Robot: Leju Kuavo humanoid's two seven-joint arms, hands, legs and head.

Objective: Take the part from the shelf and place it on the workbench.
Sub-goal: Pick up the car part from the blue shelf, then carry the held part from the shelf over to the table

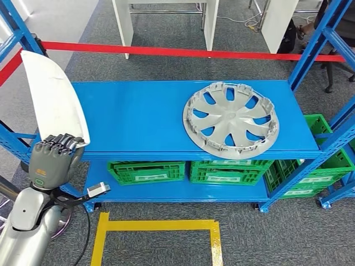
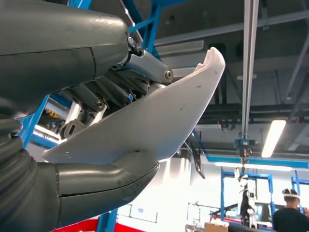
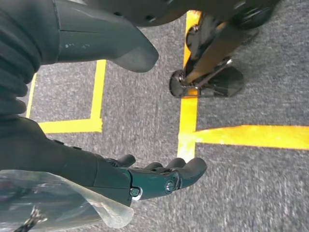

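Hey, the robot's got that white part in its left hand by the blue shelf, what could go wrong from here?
1. The left hand grips the white part only at its lower end, so the tall piece could lever out of the grip.
2. The part stands close to the blue shelf and its upright; swinging away might clip them.
3. The right hand hangs open, giving no support.

The setting is an industrial workshop or robotics test hall. A blue steel shelf rack [image 1: 138, 119] fills the centre of the head view, with green plastic crates [image 1: 146, 170] on its lower level. Yellow floor tape [image 1: 156, 225] marks a box on grey carpet at 6 o'clock, and a red barrier tape [image 1: 167, 52] runs across at 12 o'clock. The left wrist view shows a high ceiling with strip lights [image 2: 273, 137] and more blue racking [image 2: 245, 186].
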